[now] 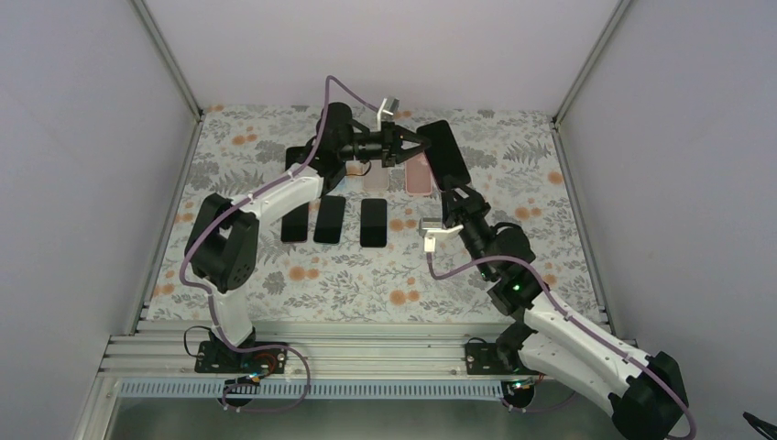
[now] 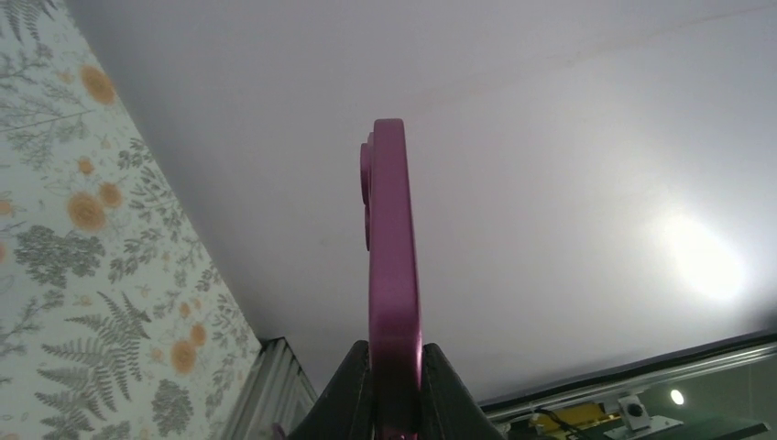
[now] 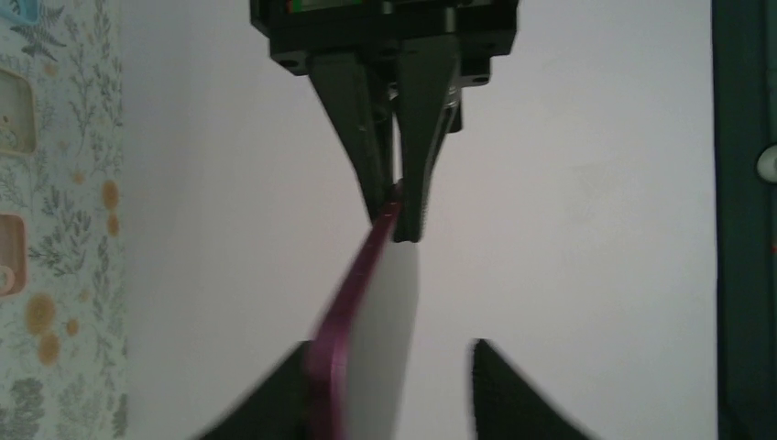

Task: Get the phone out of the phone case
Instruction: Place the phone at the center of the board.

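Note:
The phone (image 1: 446, 154) hangs above the back of the table, dark screen up, with a magenta edge. I cannot tell a phone case apart from it. My left gripper (image 1: 423, 142) is shut on its left end. In the left wrist view the black fingers (image 2: 362, 385) pinch the magenta edge of the phone (image 2: 394, 247), camera bumps on the left side. My right gripper (image 1: 458, 194) sits at the phone's near end. In the right wrist view it (image 3: 392, 346) is open: the phone (image 3: 353, 302) leans on one finger, with a gap to the other. The left gripper (image 3: 396, 215) shows above.
Three dark phones (image 1: 330, 219) lie in a row mid-table on the floral cloth. Behind them lie a pink case (image 1: 420, 172), a clear case (image 1: 376, 176) and a dark item (image 1: 298, 156). White walls enclose three sides.

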### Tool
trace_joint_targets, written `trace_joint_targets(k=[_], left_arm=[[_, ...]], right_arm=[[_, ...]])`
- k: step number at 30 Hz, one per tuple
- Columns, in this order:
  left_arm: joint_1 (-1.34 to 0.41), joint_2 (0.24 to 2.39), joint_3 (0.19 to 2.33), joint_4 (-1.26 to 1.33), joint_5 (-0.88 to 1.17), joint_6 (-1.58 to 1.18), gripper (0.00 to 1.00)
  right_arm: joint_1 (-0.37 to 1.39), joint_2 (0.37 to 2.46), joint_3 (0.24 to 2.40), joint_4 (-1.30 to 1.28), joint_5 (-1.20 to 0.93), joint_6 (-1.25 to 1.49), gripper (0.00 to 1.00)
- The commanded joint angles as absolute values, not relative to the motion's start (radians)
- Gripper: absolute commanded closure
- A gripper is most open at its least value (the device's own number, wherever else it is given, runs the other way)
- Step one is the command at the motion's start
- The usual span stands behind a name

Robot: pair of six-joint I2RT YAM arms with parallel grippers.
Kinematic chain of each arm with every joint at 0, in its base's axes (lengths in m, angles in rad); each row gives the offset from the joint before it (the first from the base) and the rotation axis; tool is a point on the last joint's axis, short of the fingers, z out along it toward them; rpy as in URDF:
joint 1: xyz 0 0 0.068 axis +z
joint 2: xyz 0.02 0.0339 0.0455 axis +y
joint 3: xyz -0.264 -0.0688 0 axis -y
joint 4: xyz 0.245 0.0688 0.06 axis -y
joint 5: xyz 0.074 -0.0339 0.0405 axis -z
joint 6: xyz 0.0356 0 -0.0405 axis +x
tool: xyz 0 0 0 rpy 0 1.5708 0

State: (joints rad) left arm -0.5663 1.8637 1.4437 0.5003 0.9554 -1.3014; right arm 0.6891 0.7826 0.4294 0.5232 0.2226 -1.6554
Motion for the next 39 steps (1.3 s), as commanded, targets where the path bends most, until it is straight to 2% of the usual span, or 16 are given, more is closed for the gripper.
trace_joint_targets(k=[1, 6, 12, 27, 39], left_arm=[[-0.547, 1.866, 1.431, 0.544, 0.948, -1.269, 0.98], [-0.516, 1.846, 1.432, 0.503, 0.951, -1.217, 0.98], [-0.480, 1.833, 1.414, 0.406, 0.952, -1.086, 0.98], [-0.475, 1.913, 1.330, 0.141, 1.003, -0.772, 0.98], [-0.520, 2.065, 1.391, 0.001, 0.982, -0.638, 0.98]], right_arm=[[0.705, 0.750, 0.443, 0.566, 0.211, -1.652, 0.49], [0.707, 0.728, 0.451, 0.485, 0.206, -1.620, 0.24], [0.713, 0.675, 0.463, 0.349, 0.179, -1.581, 0.00], [0.722, 0.690, 0.635, 0.022, 0.196, -1.276, 0.01], [0.721, 0.739, 0.725, -0.057, 0.168, -1.102, 0.01]])
